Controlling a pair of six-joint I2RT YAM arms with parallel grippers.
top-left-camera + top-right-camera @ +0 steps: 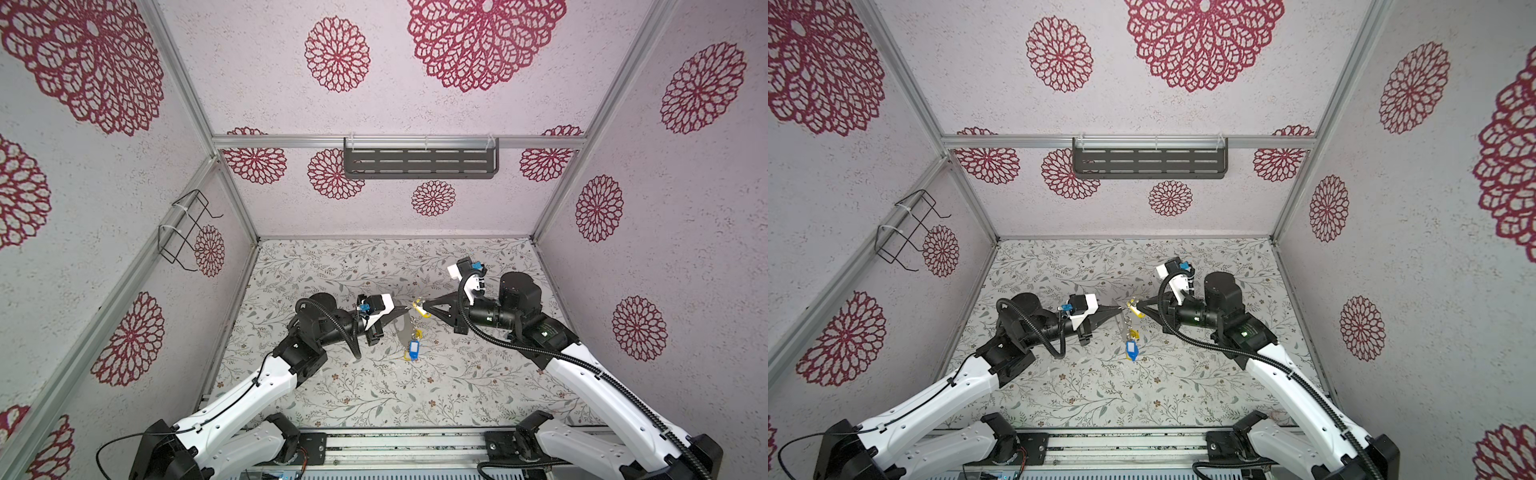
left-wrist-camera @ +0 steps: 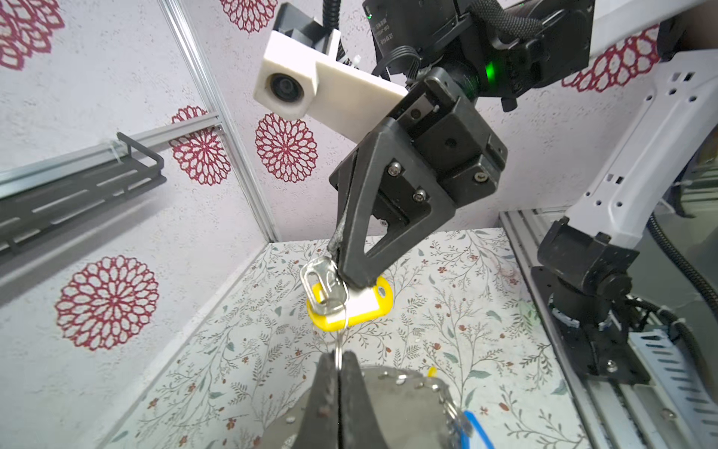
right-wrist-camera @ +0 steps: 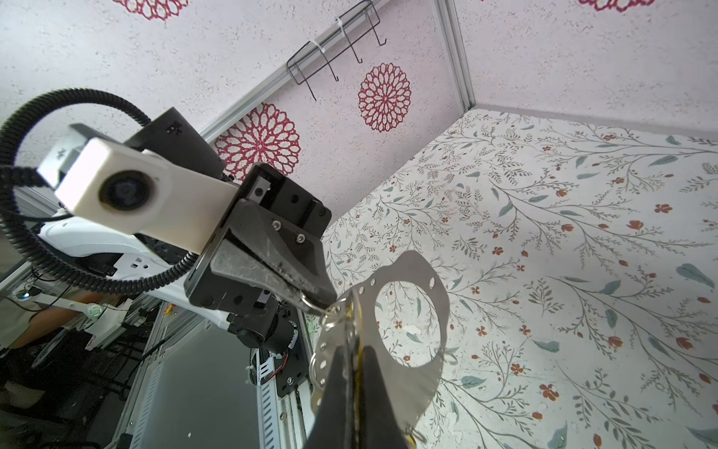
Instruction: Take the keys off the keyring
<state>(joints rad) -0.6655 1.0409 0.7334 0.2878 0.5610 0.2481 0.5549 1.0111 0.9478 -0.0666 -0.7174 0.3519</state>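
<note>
Top views both show the two arms meeting above the middle of the table (image 1: 332,395), their tips nearly touching. The left gripper (image 1: 406,308) is clenched on a small silver ring (image 3: 309,307) at the rim of the keyring (image 1: 404,331). In the right wrist view its dark fingertips pinch that ring, which links to another ring on the keyring's perforated edge.

The right gripper (image 1: 419,308) is clamped on a yellow key tag (image 2: 373,307). In the left wrist view its closed tips press on the tag's white label. A flat silver clip (image 2: 324,285) passes through the tag's hole just beside them. A thin silver wire leads from below the tag in between the left gripper's closed fingers (image 2: 322,396).

The keyring is a flat grey metal band with a large round opening and small holes along its border. It hangs in the air between the two grippers, below their tips, tilted on edge. A second yellow key tag (image 1: 419,333) sits against its side. A blue key tag (image 1: 414,350) with a white label dangles from its lower end, toward the near edge of the table. Whether the blue key tag touches the table cannot be told.
</note>
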